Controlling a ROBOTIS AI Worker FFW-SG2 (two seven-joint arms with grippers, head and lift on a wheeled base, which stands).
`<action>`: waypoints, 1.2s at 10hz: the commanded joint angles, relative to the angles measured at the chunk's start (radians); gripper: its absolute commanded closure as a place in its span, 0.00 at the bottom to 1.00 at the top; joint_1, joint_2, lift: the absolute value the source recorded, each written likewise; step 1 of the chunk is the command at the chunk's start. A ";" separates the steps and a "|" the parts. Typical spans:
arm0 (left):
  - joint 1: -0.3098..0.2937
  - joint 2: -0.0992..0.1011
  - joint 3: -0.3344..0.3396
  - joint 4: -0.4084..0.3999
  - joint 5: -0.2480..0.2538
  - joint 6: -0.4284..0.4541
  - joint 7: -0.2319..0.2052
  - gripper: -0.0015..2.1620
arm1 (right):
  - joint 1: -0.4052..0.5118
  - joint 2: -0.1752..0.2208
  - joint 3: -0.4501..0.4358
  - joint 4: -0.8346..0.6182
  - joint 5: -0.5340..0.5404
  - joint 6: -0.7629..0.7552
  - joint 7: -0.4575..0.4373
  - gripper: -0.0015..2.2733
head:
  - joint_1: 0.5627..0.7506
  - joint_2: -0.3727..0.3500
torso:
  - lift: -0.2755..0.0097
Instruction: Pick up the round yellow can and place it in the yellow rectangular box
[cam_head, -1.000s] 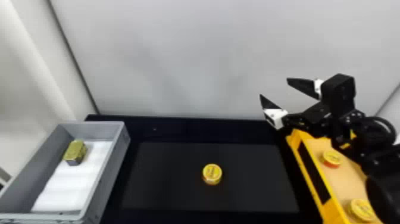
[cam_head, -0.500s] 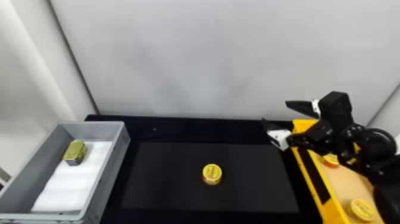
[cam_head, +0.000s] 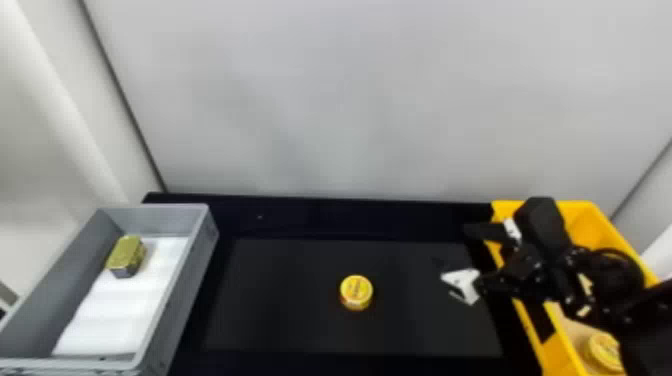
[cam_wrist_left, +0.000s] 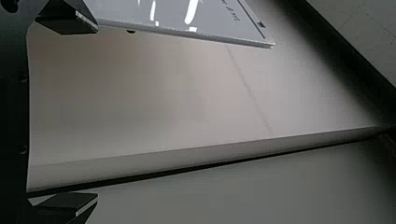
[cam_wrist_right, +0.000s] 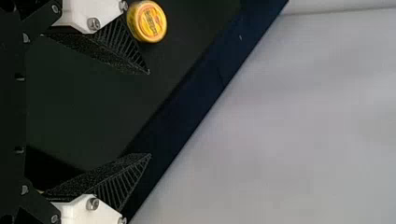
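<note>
Right gripper (cam_head: 450, 245) spread open and grasping nothing, fingertips over the black table (cam_head: 320, 220) between the round yellow can (cam_head: 356, 292) and the yellow rectangular box (cam_head: 602, 227).

The can sits on the table's dark inset panel (cam_head: 280, 310), left of the gripper and apart from it; the box stands at the right, with another round yellow can (cam_head: 604, 351) in its near part, partly behind the arm; at the left, a gray bin (cam_head: 192, 270) holds a gold tin (cam_head: 126, 255) toward its far end, beside a white liner (cam_head: 122, 310); the left gripper (cam_wrist_left: 97, 113) is also parted, with nothing between its fingers.
</note>
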 joint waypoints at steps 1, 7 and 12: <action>-0.001 -0.004 -0.004 -0.002 -0.002 -0.002 0.001 0.01 | 0.011 0.006 0.047 0.030 -0.011 0.017 0.015 0.08 | 0.65 0.53 | 0.77; -0.001 -0.004 -0.014 0.000 -0.003 0.000 0.001 0.01 | 0.006 0.085 0.085 0.151 0.003 0.032 0.051 0.08 | 0.65 0.53 | 0.77; -0.003 -0.004 -0.028 0.004 -0.008 0.000 0.002 0.01 | -0.069 0.129 0.175 0.274 0.010 0.008 0.092 0.08 | 0.65 0.53 | 0.77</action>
